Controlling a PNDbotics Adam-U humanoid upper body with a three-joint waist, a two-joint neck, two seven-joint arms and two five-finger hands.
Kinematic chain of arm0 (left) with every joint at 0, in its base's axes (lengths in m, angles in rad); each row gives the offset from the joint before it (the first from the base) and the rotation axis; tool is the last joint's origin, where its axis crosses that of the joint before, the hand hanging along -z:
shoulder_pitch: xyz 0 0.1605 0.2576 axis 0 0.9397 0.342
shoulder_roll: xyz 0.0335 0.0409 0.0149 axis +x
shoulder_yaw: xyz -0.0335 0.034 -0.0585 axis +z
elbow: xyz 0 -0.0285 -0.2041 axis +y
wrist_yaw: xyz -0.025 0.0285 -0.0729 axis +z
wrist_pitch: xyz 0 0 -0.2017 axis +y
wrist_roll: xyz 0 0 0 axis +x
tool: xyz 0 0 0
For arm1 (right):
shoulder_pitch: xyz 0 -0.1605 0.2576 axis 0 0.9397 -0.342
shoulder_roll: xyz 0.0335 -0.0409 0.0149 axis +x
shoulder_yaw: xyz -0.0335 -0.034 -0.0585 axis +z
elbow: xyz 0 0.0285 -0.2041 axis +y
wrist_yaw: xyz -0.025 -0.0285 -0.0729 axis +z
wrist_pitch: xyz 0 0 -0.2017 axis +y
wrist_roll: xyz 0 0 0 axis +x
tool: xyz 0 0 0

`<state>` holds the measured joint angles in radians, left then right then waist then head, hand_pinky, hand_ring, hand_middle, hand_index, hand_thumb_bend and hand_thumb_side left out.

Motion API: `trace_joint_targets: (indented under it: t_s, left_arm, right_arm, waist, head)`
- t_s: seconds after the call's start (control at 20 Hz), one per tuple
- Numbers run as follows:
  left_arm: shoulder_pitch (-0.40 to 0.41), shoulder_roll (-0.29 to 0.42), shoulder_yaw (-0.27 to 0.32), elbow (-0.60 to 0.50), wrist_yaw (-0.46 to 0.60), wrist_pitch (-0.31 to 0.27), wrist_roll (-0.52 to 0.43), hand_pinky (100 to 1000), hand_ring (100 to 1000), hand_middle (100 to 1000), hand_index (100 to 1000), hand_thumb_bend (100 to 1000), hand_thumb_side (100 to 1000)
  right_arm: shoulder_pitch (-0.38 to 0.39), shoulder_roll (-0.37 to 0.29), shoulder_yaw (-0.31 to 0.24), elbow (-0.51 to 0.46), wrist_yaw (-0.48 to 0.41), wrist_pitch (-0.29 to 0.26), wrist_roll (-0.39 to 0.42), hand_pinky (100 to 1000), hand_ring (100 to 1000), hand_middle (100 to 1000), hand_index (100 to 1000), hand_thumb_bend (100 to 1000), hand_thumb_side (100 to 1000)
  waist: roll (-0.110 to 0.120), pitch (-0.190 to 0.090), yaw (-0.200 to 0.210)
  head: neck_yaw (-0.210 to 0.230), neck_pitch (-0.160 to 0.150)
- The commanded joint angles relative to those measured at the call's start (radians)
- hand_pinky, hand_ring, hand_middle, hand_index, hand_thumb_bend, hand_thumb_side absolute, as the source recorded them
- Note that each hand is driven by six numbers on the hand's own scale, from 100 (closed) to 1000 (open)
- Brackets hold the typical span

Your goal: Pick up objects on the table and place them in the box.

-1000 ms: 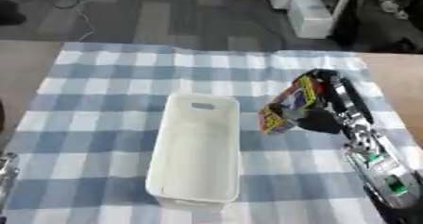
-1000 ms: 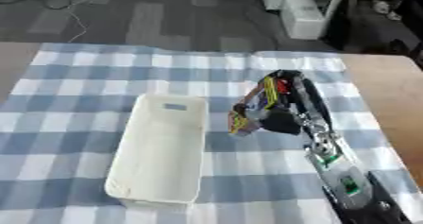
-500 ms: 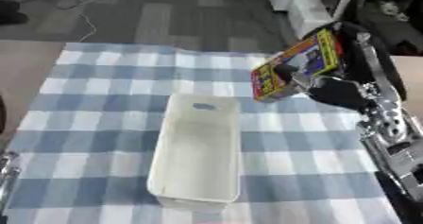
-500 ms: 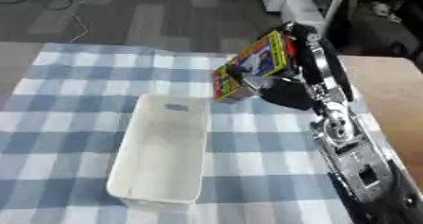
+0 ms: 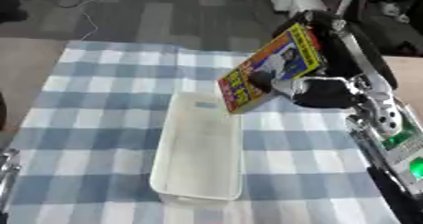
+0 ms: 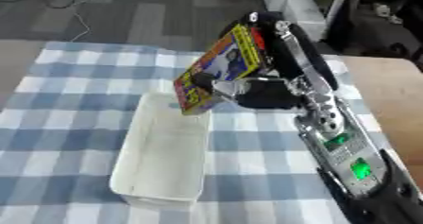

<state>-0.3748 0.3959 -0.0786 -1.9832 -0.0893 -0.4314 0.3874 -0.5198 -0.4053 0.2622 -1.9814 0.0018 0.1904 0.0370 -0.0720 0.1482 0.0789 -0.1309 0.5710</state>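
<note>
My right hand fingers clamp a stiff, light-looking packet by its far edge, tilted above the box

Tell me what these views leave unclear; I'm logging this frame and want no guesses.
- Printing on the colourful packet: blurred in both views.
- Right hand: its fingers partly hidden behind the packet.
- Left hand: only a sliver at the left eye view's lower-left edge, cut off.
- White box: near inside wall hidden by its rim.
</note>
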Motion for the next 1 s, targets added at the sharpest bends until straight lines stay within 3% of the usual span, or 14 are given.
trace_joint_targets:
  t_s: [0.05,0.15,0.95,1.0]
  left_arm:
    - [-0.015,0.014,-0.002,-0.017,0.006,-0.001,-0.003,627,673,749,794,595,859]
    - [-0.016,0.013,-0.002,-0.017,0.007,-0.002,-0.003,627,673,749,794,595,859]
    - [-0.031,0.004,-0.004,-0.017,0.014,-0.004,-0.005,629,673,748,794,597,857]
    - [-0.032,0.003,-0.005,-0.017,0.014,-0.004,-0.005,630,673,748,794,597,857]
  right_arm:
    - [-0.030,-0.019,0.021,-0.019,-0.011,0.001,0.036,100,271,366,503,723,126]
    - [-0.042,-0.021,0.043,-0.019,-0.016,0.002,0.061,100,272,365,502,752,112]
    - [-0.078,0.015,0.124,0.018,0.018,0.059,0.167,100,278,369,505,726,128]
    - [-0.079,0.016,0.129,0.026,0.022,0.059,0.174,100,310,381,517,710,111]
  waist:
    - [0.002,-0.016,0.003]
    - [0.001,-0.016,0.005]
    - [-0.002,-0.015,0.021]
    - [-0.002,-0.015,0.022]
  head:
    - [-0.001,-0.001]
    - [-0.001,-0.005]
    - [-0.001,-0.036]
    - [0.000,-0.036]
